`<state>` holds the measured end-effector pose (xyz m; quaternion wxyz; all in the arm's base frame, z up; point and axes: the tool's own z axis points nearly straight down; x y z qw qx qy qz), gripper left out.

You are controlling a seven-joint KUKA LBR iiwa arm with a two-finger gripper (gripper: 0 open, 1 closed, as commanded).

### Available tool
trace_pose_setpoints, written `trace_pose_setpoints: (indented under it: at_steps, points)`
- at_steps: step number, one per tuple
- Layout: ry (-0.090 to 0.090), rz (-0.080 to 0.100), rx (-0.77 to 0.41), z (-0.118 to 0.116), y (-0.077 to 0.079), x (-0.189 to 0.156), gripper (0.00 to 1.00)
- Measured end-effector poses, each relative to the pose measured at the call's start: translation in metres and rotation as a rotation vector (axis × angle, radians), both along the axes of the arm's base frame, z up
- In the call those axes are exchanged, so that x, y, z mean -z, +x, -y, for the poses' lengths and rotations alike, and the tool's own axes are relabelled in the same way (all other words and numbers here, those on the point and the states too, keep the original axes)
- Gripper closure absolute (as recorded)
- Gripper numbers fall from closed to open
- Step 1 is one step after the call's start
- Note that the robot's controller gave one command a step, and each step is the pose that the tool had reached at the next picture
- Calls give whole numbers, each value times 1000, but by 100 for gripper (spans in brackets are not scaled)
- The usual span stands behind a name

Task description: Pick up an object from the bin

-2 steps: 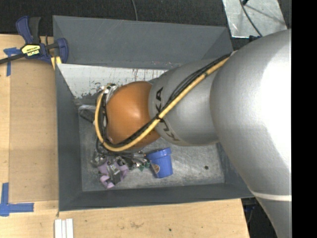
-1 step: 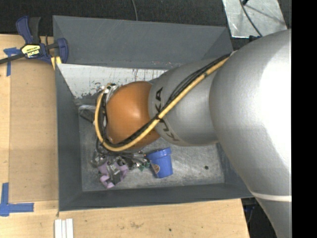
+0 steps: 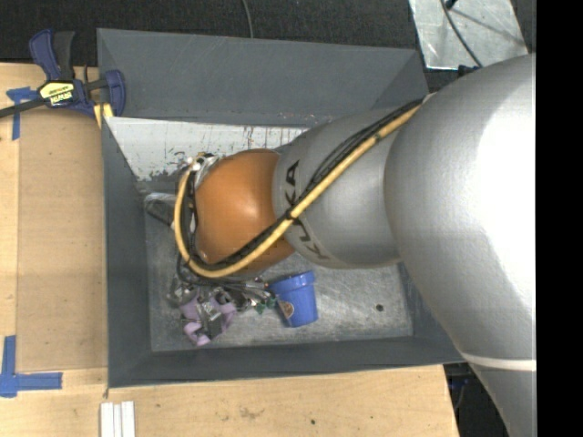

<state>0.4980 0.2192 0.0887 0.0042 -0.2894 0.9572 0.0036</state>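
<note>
Gripper [image 3: 217, 297], clenched or released I cannot tell, sits low at seven o'clock in the bin [image 3: 123, 271] among purple pieces [image 3: 196, 324], and may bump the blue cup [image 3: 296, 299] at its three o'clock.

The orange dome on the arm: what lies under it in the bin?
Just below its lower edge show a small blue plastic cup and a heap of purple and dark bits. Whatever lies straight beneath the orange dome is covered.
</note>
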Motion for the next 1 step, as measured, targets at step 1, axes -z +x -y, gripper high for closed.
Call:
trace_pose_setpoints:
  at_steps: [1]
  points:
    - [0,0,0,0,0,0,100]
